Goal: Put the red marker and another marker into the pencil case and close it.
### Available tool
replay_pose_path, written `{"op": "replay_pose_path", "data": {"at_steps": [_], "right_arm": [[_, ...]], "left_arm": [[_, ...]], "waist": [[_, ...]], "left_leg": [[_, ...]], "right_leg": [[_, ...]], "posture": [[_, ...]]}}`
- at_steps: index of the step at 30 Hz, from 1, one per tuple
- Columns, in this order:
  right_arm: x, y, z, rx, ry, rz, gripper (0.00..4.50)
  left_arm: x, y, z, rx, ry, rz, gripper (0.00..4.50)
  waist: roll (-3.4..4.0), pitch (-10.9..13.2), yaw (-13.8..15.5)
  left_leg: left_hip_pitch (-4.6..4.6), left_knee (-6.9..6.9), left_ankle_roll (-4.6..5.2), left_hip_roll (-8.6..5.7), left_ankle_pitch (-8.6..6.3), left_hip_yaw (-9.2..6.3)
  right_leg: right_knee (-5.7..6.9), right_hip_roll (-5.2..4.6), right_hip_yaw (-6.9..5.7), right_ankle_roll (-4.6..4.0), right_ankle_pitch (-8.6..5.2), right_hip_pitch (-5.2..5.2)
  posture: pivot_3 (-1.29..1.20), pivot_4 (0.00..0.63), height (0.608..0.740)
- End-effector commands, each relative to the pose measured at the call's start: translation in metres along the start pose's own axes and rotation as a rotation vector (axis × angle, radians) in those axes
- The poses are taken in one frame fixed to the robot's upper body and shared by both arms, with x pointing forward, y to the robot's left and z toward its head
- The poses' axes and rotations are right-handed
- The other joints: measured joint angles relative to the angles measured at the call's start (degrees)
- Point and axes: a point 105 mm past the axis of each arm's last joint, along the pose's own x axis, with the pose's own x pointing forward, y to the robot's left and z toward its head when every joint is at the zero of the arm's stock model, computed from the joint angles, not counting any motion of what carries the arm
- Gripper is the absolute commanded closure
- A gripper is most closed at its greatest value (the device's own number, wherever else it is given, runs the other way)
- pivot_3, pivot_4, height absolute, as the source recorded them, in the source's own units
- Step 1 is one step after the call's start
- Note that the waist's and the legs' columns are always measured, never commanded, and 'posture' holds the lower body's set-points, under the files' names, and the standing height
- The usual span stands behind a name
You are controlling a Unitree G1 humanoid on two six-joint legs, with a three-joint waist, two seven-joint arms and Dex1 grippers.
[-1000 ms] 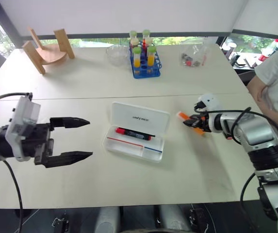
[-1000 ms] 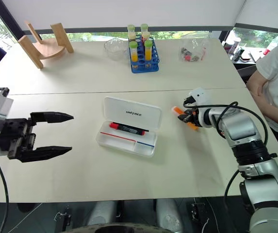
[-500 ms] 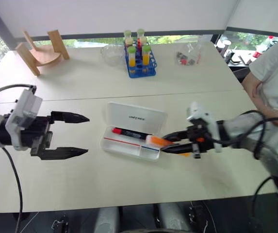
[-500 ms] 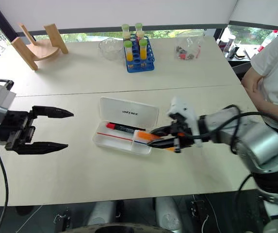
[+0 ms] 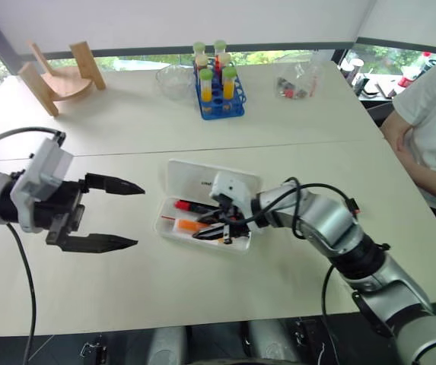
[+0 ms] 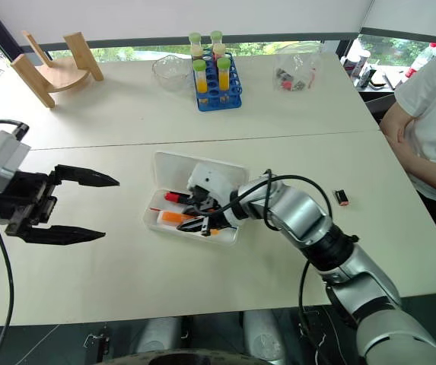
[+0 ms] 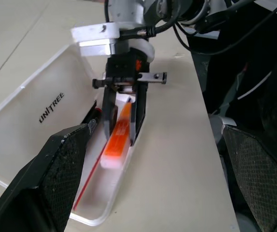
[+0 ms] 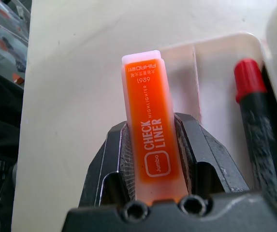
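Pencil case (image 5: 242, 182) lies open near the centre of the white table (image 5: 294, 129), its lid hinged back toward 12 o'clock and its tray toward 6 o'clock. Inside the tray, the red marker (image 5: 195, 207) lies along the 12 o'clock side, red cap at the 9 o'clock end. The orange marker (image 5: 189, 225) sits over the tray just at 6 o'clock of the red marker, roughly parallel to it, its paler end pointing to 9 o'clock. The right gripper (image 5: 211, 230) reaches in from 3 o'clock and is clamped on the orange marker, one black finger on each flat side; whether the marker already touches the tray floor cannot be told. The left gripper (image 5: 130, 215) hovers above the table at 9 o'clock of the case, well apart from it, fingers spread wide and holding nothing, pointing toward 3 o'clock. At 12 o'clock on the table stand a blue test-tube rack (image 5: 216, 91), a clear glass bowl (image 5: 173, 81) just at its 9 o'clock, and a clear bag (image 5: 297, 85) at its 3 o'clock. A wooden stand (image 5: 56, 80) occupies the 10 o'clock corner. A small dark object (image 6: 342, 198) lies on the table at 3 o'clock of the case. A person in a white shirt (image 5: 431, 114) sits at the 3 o'clock edge.
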Motion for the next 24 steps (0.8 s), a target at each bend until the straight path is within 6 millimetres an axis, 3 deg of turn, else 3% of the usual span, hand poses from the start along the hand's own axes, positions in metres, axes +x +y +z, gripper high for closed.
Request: {"op": "replay_pose_path", "data": {"at_steps": [1,11,18,24], "right_arm": [[0.004,-0.003,0.015,-0.053,-0.025,-0.004,3.72],[0.015,-0.004,0.017,-0.071,-0.020,0.010,3.72],[0.007,-0.009,0.024,-0.064,-0.044,-0.011,0.16],[-0.047,-0.022,0.039,-0.003,-0.138,-0.117,0.07]], "left_arm": [[-0.003,-0.003,0.008,0.036,-0.002,0.016,0.00],[0.000,-0.006,0.006,0.027,-0.007,0.037,0.00],[0.002,-0.007,0.005,0.024,-0.012,0.036,0.00],[0.008,-0.011,0.006,0.020,-0.037,0.012,0.00]], "waist": [[0.00,0.00,0.03],[-0.01,0.00,-0.03],[-0.01,0.00,-0.03],[-0.01,-0.01,0.16]], "left_leg": [[0.00,0.00,0.00,-0.01,0.00,-0.01],[0.00,0.02,-0.01,-0.01,0.00,-0.01],[0.00,0.02,-0.01,-0.01,0.00,-0.01],[-0.02,0.03,-0.01,-0.03,0.01,-0.02]], "right_leg": [[0.00,0.00,-0.01,0.00,0.00,0.01],[0.02,0.00,-0.02,0.00,0.01,0.00],[0.03,0.00,-0.02,0.00,0.01,0.00],[0.02,-0.05,-0.03,0.00,0.01,0.02]], "posture": [[0.00,0.150,0.740],[0.00,0.150,0.740],[0.00,0.150,0.740],[0.00,0.150,0.740]]}}
